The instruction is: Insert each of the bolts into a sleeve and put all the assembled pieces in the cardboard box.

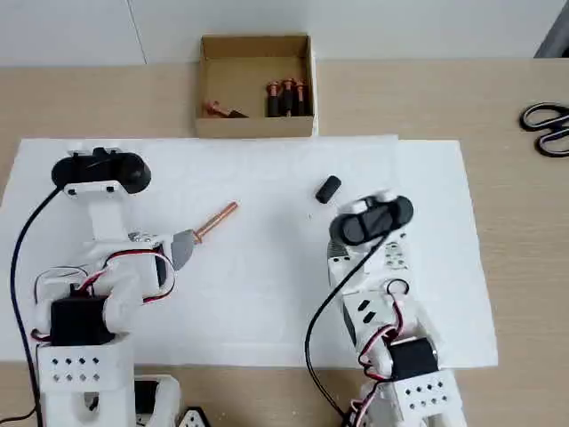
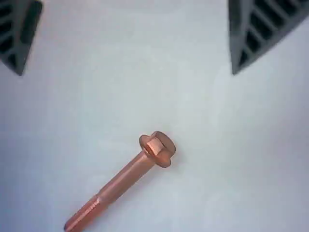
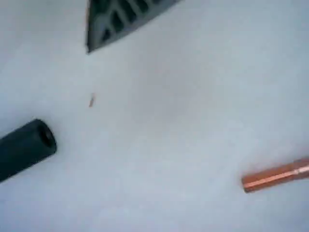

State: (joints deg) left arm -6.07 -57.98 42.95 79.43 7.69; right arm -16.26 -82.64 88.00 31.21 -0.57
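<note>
A copper bolt (image 1: 216,221) (image 2: 125,179) lies flat on the white sheet (image 1: 267,285). My left gripper (image 1: 184,248) (image 2: 125,67) hangs open just behind the bolt's hex head, its two fingers wide apart and holding nothing. A short black sleeve (image 1: 328,188) (image 3: 24,147) lies on the sheet a little beyond my right arm (image 1: 369,220). One finger (image 3: 120,19) of the right gripper hovers near the sleeve with bare sheet on both sides of it. The bolt's threaded tip (image 3: 275,176) shows farther off. The cardboard box (image 1: 256,124) stands at the table's back and holds several assembled pieces (image 1: 286,98).
Black scissors (image 1: 547,124) lie at the far right of the wooden table, off the sheet. The sheet between the two arms has the bolt on it.
</note>
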